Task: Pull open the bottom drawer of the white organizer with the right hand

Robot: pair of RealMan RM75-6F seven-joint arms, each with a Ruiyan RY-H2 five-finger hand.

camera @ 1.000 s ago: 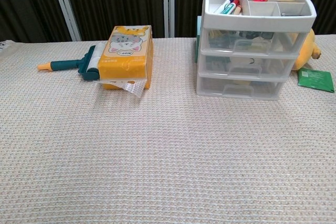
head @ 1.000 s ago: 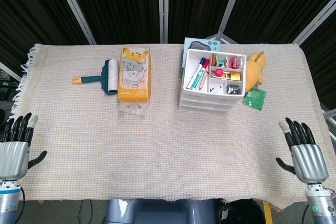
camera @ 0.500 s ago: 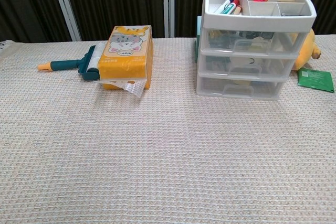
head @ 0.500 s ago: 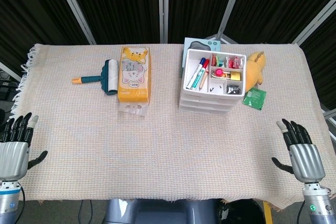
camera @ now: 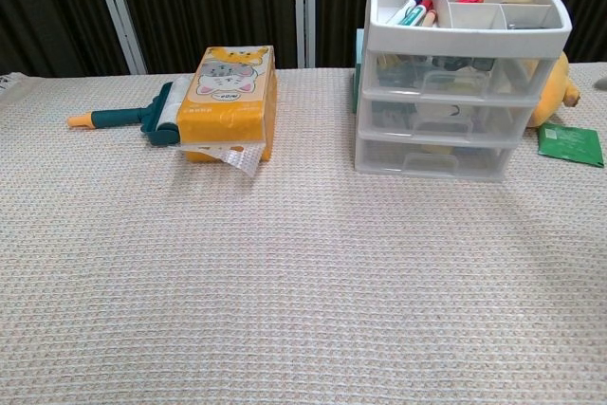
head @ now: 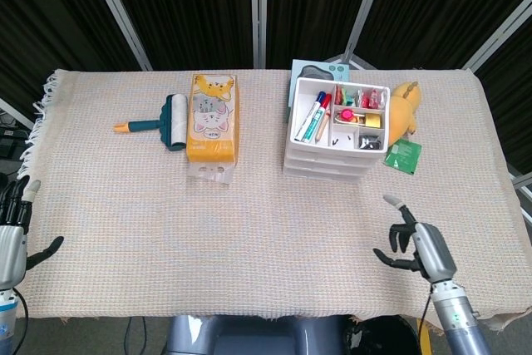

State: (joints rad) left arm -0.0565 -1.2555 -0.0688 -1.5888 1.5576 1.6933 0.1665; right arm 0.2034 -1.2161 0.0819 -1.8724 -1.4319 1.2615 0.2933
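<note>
Two cameras show one table. The head view looks steeply down from above the near edge, far enough back to take in the whole woven cloth (head: 249,214), with dark curtains behind it and the left hand (head: 10,234) and right hand (head: 416,243) at the bottom corners. The chest view sits lower, above the organizer's top, looks down at a slant across the cloth toward the curtains, and sits closer in. Both views share the white organizer (head: 332,135) (camera: 455,92), the orange tissue pack (head: 212,118) (camera: 228,101) and the lint roller (head: 162,122) (camera: 133,118).
</note>
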